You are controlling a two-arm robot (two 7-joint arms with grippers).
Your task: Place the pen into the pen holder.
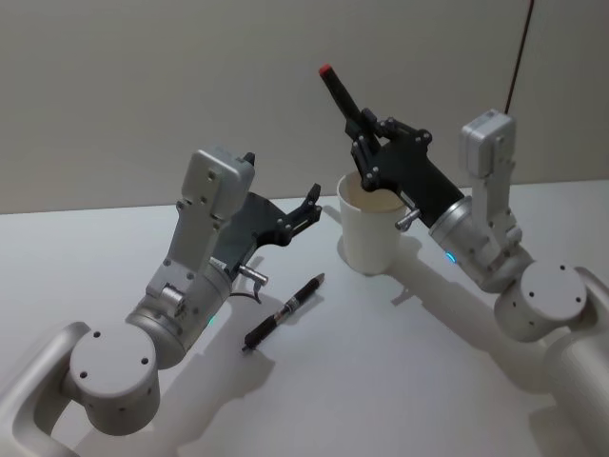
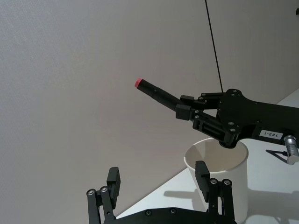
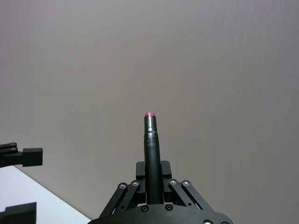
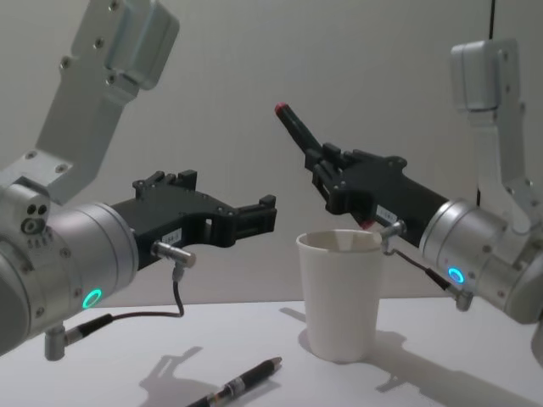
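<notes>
Right hand (image 1: 363,131): we see it clenched on the red-tipped pen (image 1: 338,90), just above the open mouth of the pen holder (image 1: 373,238).
Red-tipped pen: held low on its black barrel, it slants up out of the grip, red end topmost and leaning toward the pen holder's left side. We cannot tell whether its lower end reaches inside.
Pen holder: a white paper cup, upright on the bench (image 1: 381,362), directly under the right hand.
Left hand (image 1: 311,205): we find it released, fingers spread, in the air just left of the pen holder's rim and touching nothing.
Second pen (image 1: 284,311): a dark one lies flat on the bench near the pen holder's base, to its front left, apart from both hands.
</notes>
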